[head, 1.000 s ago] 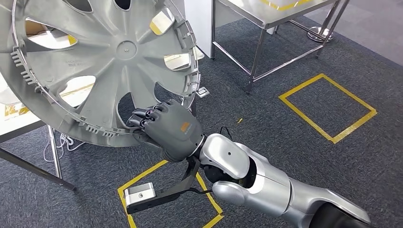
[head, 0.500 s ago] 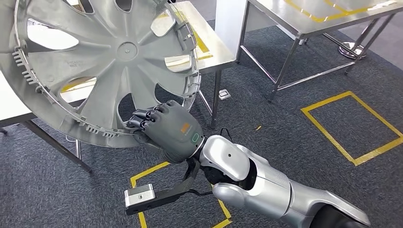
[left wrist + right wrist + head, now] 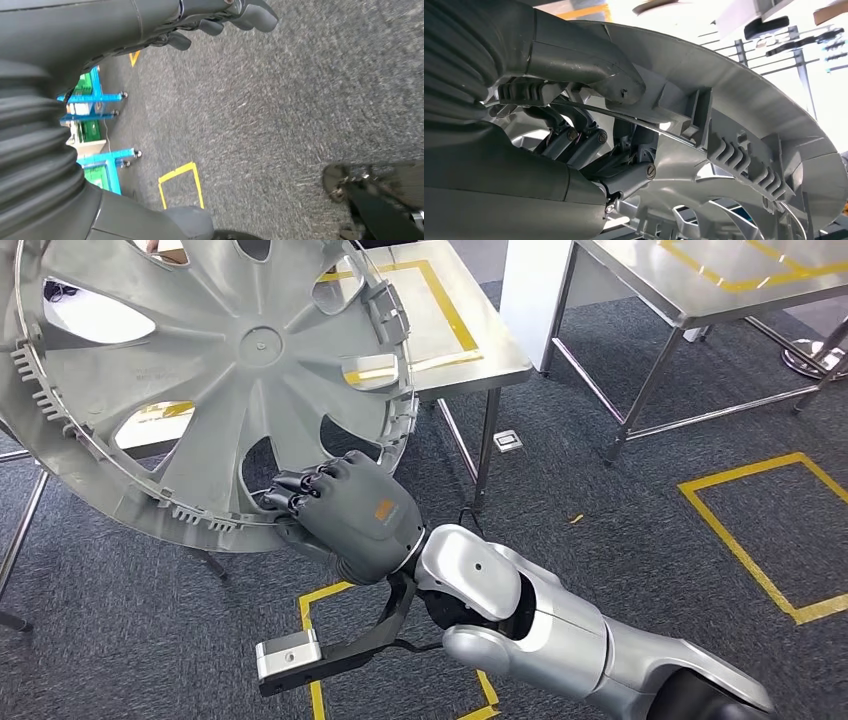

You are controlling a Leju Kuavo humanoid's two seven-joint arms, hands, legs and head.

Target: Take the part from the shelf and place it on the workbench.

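Note:
The part is a large silver wheel cover (image 3: pixel 230 360), held up on edge with its ribbed inner side facing me. My right hand (image 3: pixel 345 515) grips its lower rim. In the right wrist view the thumb (image 3: pixel 589 65) lies over the wheel cover's rim (image 3: pixel 744 125) and the dark fingers (image 3: pixel 574 140) curl behind it. Beyond the cover stands the steel workbench (image 3: pixel 445 335), marked with yellow tape. My left hand (image 3: pixel 215 22) hangs over the grey carpet, its fingers loosely apart and holding nothing.
A second steel table (image 3: pixel 690 285) stands at the upper right beside a white panel (image 3: pixel 535 290). Yellow tape squares (image 3: pixel 770 530) mark the carpet. A small white plate (image 3: pixel 508 440) lies on the floor by the workbench leg. Blue carts (image 3: pixel 95 100) stand far off.
The camera has turned, so the whole scene has slid to the right and the workbench now shows further out from behind the wheel cover. My right hand's grip on the cover is unchanged.

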